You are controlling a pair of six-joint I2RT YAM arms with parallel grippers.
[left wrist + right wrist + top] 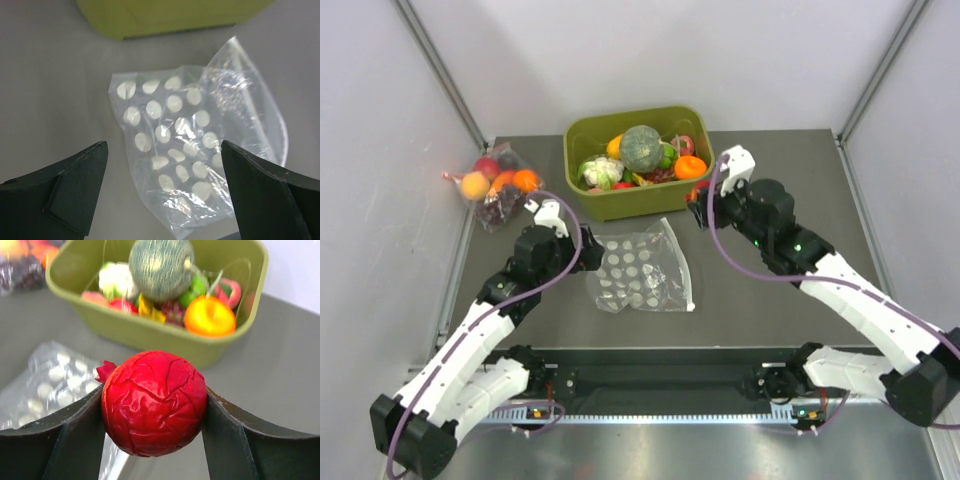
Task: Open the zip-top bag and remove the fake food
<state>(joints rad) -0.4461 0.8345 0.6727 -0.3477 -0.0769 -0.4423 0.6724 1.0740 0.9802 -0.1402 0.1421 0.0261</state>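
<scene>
**Top cam:** the zip-top bag [642, 268] lies flat on the grey table [770, 300], just in front of the green tub [582, 195] and between the two arms. L gripper [592, 248] sits at the bag's left edge; I can't tell from up here whether it touches. R gripper [698, 194] is up by the tub's front right corner w/ sthg red pinched in it. In the tub: dark green pumpkin [640, 147], orange fruit [690, 167], white cauliflower [602, 172] and other toy produce. A smaller clear bag [498, 186] of fruit lies at the table's far left, well apart from the dotted one.

**L wrist cam:** I see the L gripper [163, 148] w/ its fingers [80, 185] spread wide and nothing between them. The zip-top bag [165, 115] is below, crumpled, w/ white dots on its left part and plain clear film on the right. The tub wall [165, 15] runs along the top.

**R wrist cam:** R gripper [154, 415] is clamped on a red pomegranate [155, 390], both fingers pressed to its sides and its wrinkled skin and small crown facing me. Behind it is the tub [150, 335] w/ pumpkin [161, 267], orange fruit [209, 316] and cauliflower [116, 280]. The zip-top bag [55, 385] lies blurred at lower left on the table, and the smaller bag [20, 265] is in the top left corner.
</scene>
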